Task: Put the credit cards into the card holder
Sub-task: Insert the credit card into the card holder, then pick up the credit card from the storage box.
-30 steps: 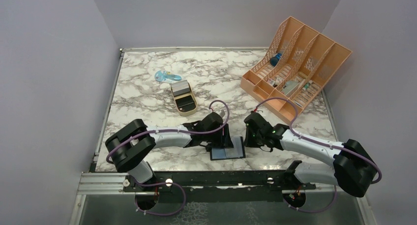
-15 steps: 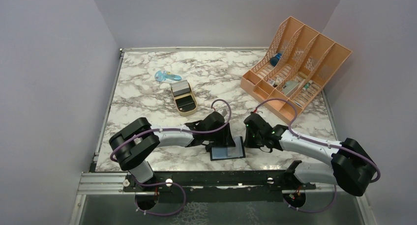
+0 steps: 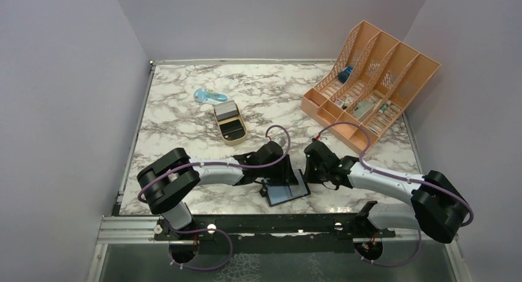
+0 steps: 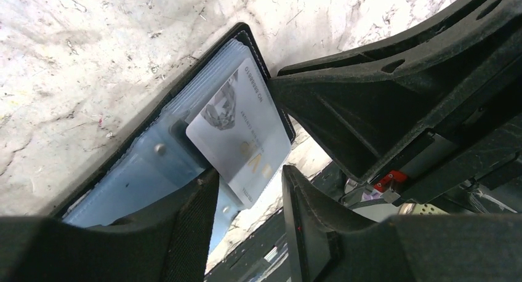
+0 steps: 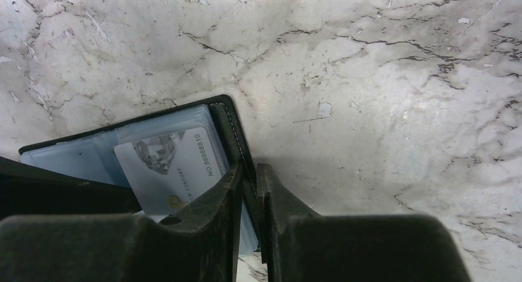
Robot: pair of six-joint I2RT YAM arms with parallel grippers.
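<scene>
Top external: card holder (image 3: 288, 193) now askew, square earlier.

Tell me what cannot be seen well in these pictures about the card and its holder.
Left wrist: the near end of the credit card lies between the jaws of the left gripper; whether they pinch it cannot be told.
Right wrist: the right gripper hides the near part of the card holder.
Top external: the card is too small to make out; both arms hide part of the holder.
</scene>
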